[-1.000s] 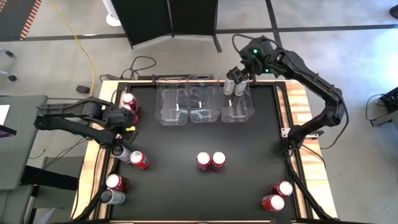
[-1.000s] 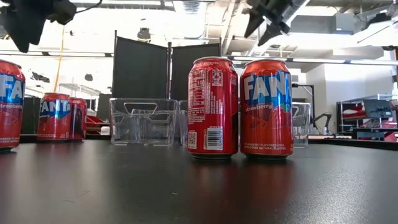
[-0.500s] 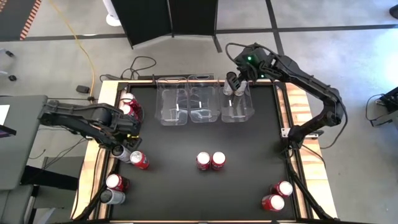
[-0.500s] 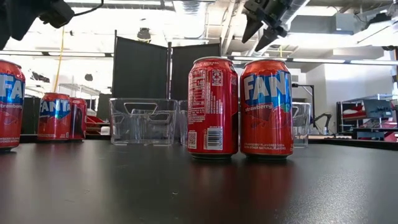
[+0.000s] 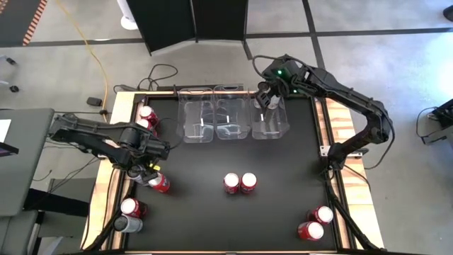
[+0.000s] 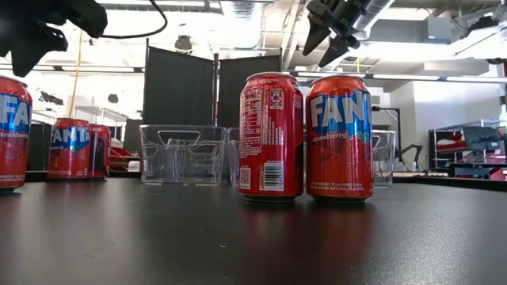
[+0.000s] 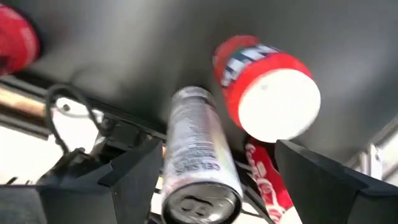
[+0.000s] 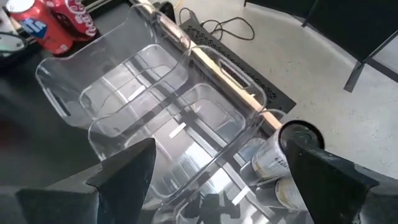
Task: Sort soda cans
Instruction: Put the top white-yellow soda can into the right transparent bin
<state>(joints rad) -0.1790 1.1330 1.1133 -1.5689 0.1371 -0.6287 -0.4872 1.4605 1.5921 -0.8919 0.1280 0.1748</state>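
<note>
My left gripper point(image 5: 148, 168) hovers open over the table's left side. In its wrist view the fingers stand on either side of a silver can point(image 7: 196, 155) standing on the table, with a red can point(image 7: 267, 99) close beside it. My right gripper point(image 5: 267, 99) is open above the far end of the right clear bin point(image 5: 272, 126), where silver cans point(image 8: 280, 155) stand. It also shows in the low view point(image 6: 323, 47). Two red cans point(image 5: 240, 183) stand upright at the table's middle. More cans stand by the left edge point(image 5: 129, 214) and in the near right corner point(image 5: 316, 222).
Three clear bins stand side by side at the far edge; the left point(image 5: 197, 120) and middle point(image 5: 231, 120) ones hold no cans. Two red cans point(image 5: 146, 117) sit at the far left edge. Wooden rails point(image 5: 338, 120) border the black table top.
My left gripper has moved along the table's left edge toward the near side, ending over the silver can and the red can beside it. My right gripper has shifted a little toward the table's left above the right bin. No can has moved.
</note>
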